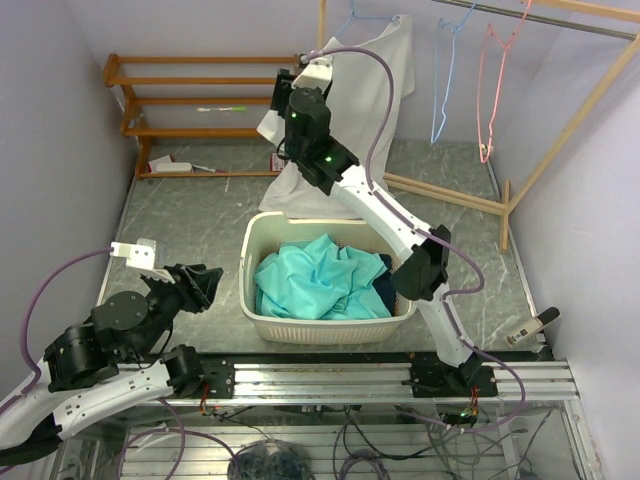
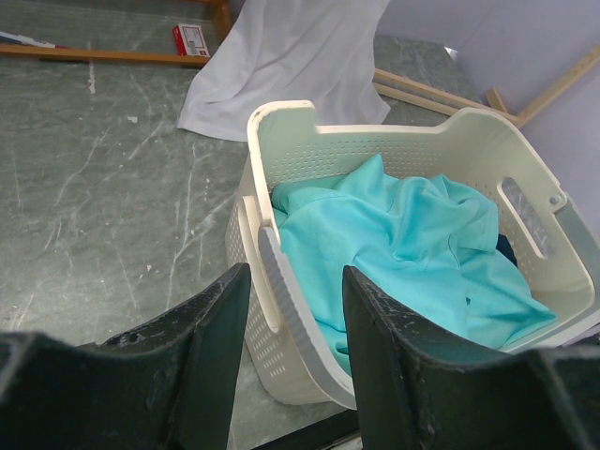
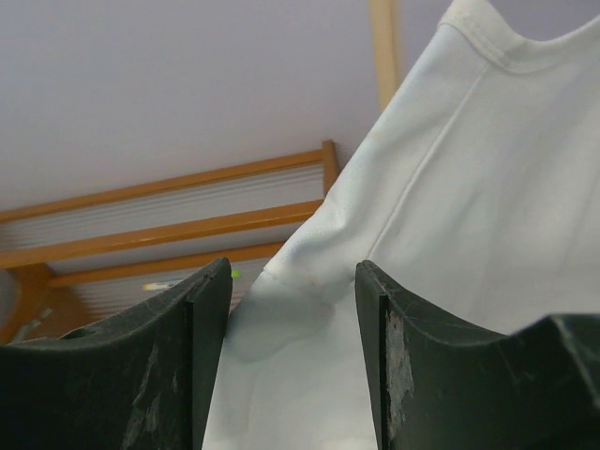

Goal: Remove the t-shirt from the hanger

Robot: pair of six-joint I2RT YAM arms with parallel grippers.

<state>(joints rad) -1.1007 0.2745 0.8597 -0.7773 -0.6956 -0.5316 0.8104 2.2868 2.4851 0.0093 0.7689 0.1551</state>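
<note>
A grey-green marbled worktop (image 1: 200,210) runs between pale lilac walls (image 1: 50,120). Nearest, on the left, the left hand (image 1: 205,280) is held well above the worktop. Its fingers are spread and nothing is between them, and they point at the basket's near-left corner without touching it.

Just beyond, mid-worktop, stands a cream perforated basket (image 1: 262,240). A crumpled teal cloth (image 1: 315,280) fills most of it, and a dark cloth (image 1: 383,290) shows at its right side.

The right arm rises from its base at the near edge and crosses above the basket's right half towards the far side. There the right hand (image 1: 283,90) is raised at the t-shirt's left sleeve. Its fingers are parted, and in the wrist view the white shoulder and sleeve fill the gap between them. No fabric looks pinched, though whether a finger touches the cloth cannot be told.

The t-shirt (image 1: 375,70) is white and hangs on a blue hanger (image 1: 352,16) at the far side, its hem pooled on the worktop just behind the basket.

To the right, a spare blue hanger (image 1: 440,90) and a pink hanger (image 1: 488,95) hang from a rail (image 1: 540,18). At far left stands a wooden rack (image 1: 190,95), with a small red and white box (image 1: 170,165) at its foot.
</note>
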